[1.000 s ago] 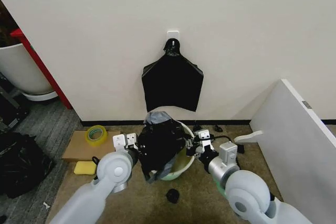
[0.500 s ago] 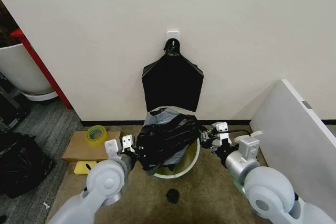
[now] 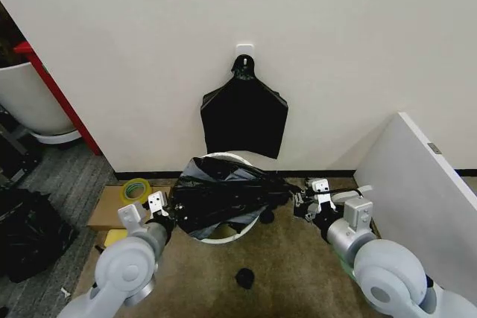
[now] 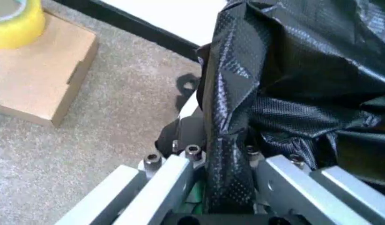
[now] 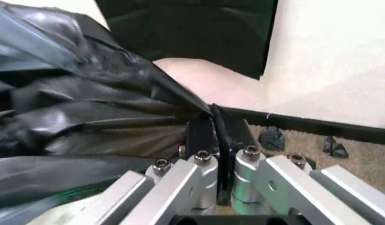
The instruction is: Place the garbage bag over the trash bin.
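The garbage bag [image 3: 220, 197], glossy crinkled black plastic, is stretched wide between my two grippers across the mouth of the trash bin [image 3: 218, 238]. The bin is a cream-white bucket, and its rim shows in front of and behind the bag. My left gripper [image 3: 165, 217] is shut on the bag's left edge; in the left wrist view the plastic [image 4: 292, 70] runs pinched between the fingers [image 4: 187, 133]. My right gripper [image 3: 298, 202] is shut on the right edge; in the right wrist view a taut fold [image 5: 86, 117] ends in the gripper [image 5: 216, 129], with the room's wall [image 5: 205, 84] behind.
A flat black bag [image 3: 244, 117] hangs on the wall above the bin. A cardboard box [image 3: 112, 202] with a yellow tape roll [image 3: 134, 188] lies to the left, beside a bulky black sack [image 3: 26, 232]. A white board [image 3: 425, 199] leans at right. A small black object [image 3: 244, 277] lies on the carpet.
Both grippers have drawn apart, pulling the bunched bag out wide. The bag and the bin now sit further left and nearer the wall.
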Controlling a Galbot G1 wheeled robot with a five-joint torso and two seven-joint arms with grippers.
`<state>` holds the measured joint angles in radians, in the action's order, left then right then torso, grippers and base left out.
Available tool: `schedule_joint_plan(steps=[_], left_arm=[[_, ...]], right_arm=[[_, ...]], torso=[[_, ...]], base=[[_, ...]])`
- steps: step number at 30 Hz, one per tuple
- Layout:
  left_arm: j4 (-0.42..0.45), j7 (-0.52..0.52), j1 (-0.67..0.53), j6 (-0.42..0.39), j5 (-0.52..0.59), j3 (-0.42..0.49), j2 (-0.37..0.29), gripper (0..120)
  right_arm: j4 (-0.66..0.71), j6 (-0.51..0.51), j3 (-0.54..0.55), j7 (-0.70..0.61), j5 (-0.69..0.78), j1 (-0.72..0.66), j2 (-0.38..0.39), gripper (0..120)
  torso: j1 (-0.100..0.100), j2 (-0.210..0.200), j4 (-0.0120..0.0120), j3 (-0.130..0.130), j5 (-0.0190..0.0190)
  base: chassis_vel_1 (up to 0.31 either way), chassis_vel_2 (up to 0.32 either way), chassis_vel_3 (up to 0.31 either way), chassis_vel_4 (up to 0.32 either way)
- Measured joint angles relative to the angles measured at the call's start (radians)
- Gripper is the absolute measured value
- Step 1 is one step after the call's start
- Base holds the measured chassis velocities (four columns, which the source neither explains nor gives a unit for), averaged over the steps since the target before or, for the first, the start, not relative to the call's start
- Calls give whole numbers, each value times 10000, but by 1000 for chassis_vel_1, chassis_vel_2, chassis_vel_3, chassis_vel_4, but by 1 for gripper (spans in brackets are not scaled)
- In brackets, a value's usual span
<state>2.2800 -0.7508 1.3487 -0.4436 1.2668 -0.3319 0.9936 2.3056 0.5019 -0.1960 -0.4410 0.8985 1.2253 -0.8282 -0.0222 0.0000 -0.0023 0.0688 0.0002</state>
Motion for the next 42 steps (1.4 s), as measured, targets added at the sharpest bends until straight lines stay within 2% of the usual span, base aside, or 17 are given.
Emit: schedule_joint_plan(steps=[6,11,14,17,25,31,34,36,37,40,42], left_arm=[[490,404,533,-348,-180,-322,-70,0],[623,700,784,-539,-287,-380,-97,0],[755,1128,958,-1038,-728,-323,-68,0],[824,1308,999,-1201,-868,-247,-60,0],[616,1399,776,-927,-878,-222,38,0],[370,1174,613,-849,-672,-276,4,0],[333,1056,584,-863,-597,-314,13,0],[281,962,555,-882,-509,-413,20,0],[281,962,555,-882,-509,-413,20,0],[178,850,435,-892,-352,-434,-18,0],[151,825,404,-897,-320,-434,-28,0]], right_arm=[[-875,-289,-105,443,-55,-234,64,0],[-1009,-377,-223,630,-48,-295,213,0],[-1391,-404,-135,748,-37,-503,235,0],[-1478,-436,-20,868,-72,-599,244,0],[-1809,-222,-108,981,-304,-181,326,0],[-1402,-350,-466,1274,-503,339,560,0],[-1004,-434,-522,1280,-591,441,651,10],[-433,-571,-736,1357,-771,697,767,22],[-433,-571,-736,1357,-771,697,767,22],[59,-779,-1458,1497,-1193,1312,837,35],[151,-831,-1748,1555,-1242,1499,839,39]], torso=[[0,0,-1,0,2],[0,0,-3,0,0],[0,0,-2,1,1],[0,0,-2,0,1],[0,0,-3,1,2],[0,0,-2,1,1],[-1,0,-5,1,1],[0,0,2,1,1],[0,0,2,1,1],[0,0,-2,0,0],[0,0,-3,1,2]], base=[[0,0,0,0],[0,0,0,0],[0,0,0,0],[0,0,0,0],[0,0,0,0],[0,0,0,0],[0,0,0,0],[0,0,0,0],[0,0,0,0],[0,0,0,0],[0,0,0,0]])
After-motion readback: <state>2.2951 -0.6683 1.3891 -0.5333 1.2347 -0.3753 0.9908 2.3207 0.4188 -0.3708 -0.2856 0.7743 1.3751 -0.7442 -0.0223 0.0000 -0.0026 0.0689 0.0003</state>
